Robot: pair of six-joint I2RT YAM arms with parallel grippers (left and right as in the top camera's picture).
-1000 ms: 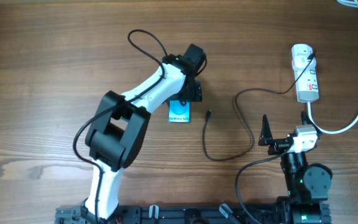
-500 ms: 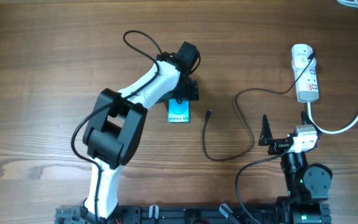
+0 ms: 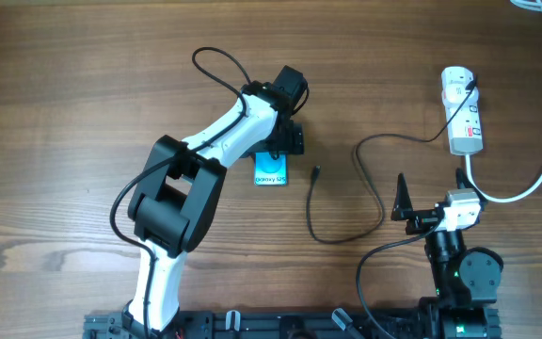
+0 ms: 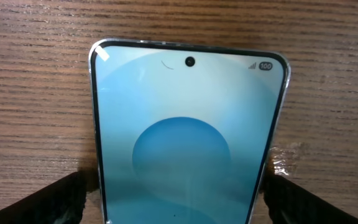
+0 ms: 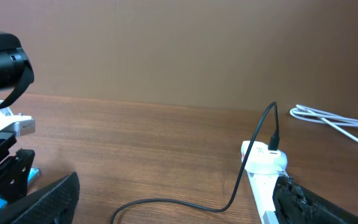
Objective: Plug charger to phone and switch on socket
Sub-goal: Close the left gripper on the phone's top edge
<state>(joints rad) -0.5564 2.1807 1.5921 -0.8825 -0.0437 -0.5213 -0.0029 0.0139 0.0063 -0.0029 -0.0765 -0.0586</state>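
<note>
**Overhead shows the phone straddled, the cable lying loose**

Overhead: the left gripper (image 3: 280, 141) reaches over the far end of the phone (image 3: 271, 171), which lies flat and screen-up on the table (image 3: 83, 94). That pose suits pinning the phone in place for plugging in. The charger (image 3: 310, 212) curls loose between the two arms. Its small plug (image 3: 317, 172) rests just beside the phone, apart from it, so nothing is connected yet. The cable's other end runs to the socket (image 3: 462, 122), which lies well to the right with its white cord (image 3: 534, 184). The right gripper (image 3: 431, 188) hangs near the cable's loop, spread wide and empty, probably placed to fetch the plug.

Left wrist: the phone (image 4: 188, 137) fills the view, and the dark fingers (image 4: 48, 202) stand on either side of it. The jaws are wide and look released rather than clamped. Whether either pad touches an edge is hard to tell.

Right wrist: its own jaws are spread with nothing between them. The socket (image 5: 263, 165) lies ahead with the charger (image 5: 185, 204) plugged into its end. The switch's position cannot be told.
</note>
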